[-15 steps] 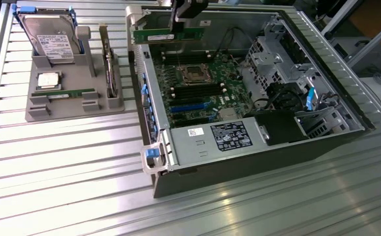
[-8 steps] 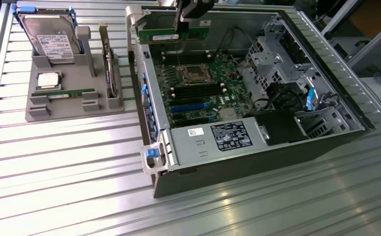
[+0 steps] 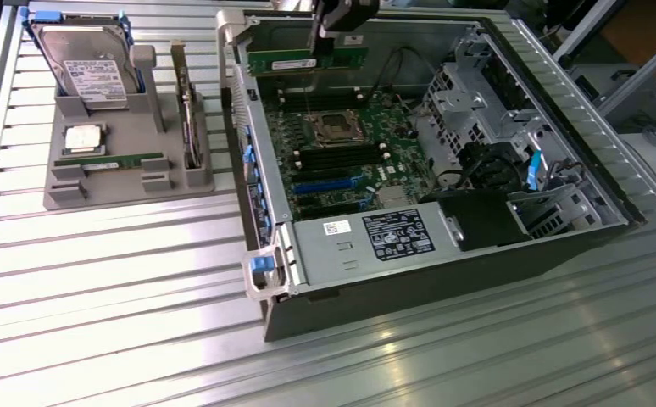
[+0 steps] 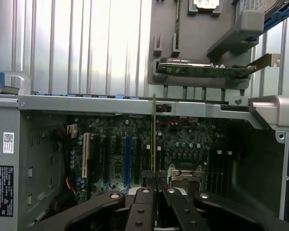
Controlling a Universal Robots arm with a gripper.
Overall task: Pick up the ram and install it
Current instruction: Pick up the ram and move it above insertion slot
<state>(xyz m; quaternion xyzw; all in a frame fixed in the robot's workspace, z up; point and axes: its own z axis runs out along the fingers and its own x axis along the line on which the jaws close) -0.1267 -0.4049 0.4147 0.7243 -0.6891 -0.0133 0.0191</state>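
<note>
– So where is the long, thin green memory stick with the white label [image 3: 305,62] right now?

– Up in the black two-fingered gripper [image 3: 325,41], which is clenched on it. The stick hangs on edge over the far end of the open grey computer case [image 3: 419,297], above the green motherboard [image 3: 387,154] and clear of it. From the wrist view you see the stick [image 4: 154,130] edge-on, a thin line running out from between the gripper [image 4: 154,176] fingers.

– And its twin?

– A second green stick [image 3: 111,159] lies in the grey moulded parts tray [image 3: 125,193], well apart on the exterior view's left. It is untouched.

– What would make this step go well?

– I'd say alignment above all. The row of long black memory slots [image 3: 334,158] sits just beside the square silver processor socket [image 3: 336,127], and the stick looks roughly parallel to them. It should stay that way, upright and not leaning, with its gold edge straight over one slot.

– Any traps?

– The notch, probably. I can't tell from here which way it faces, or whether the slot latches stand open. Pressure should fall evenly along the top edge – one end going in first would likely jam it. The grip is off the middle of the stick, which doesn't help.
</note>
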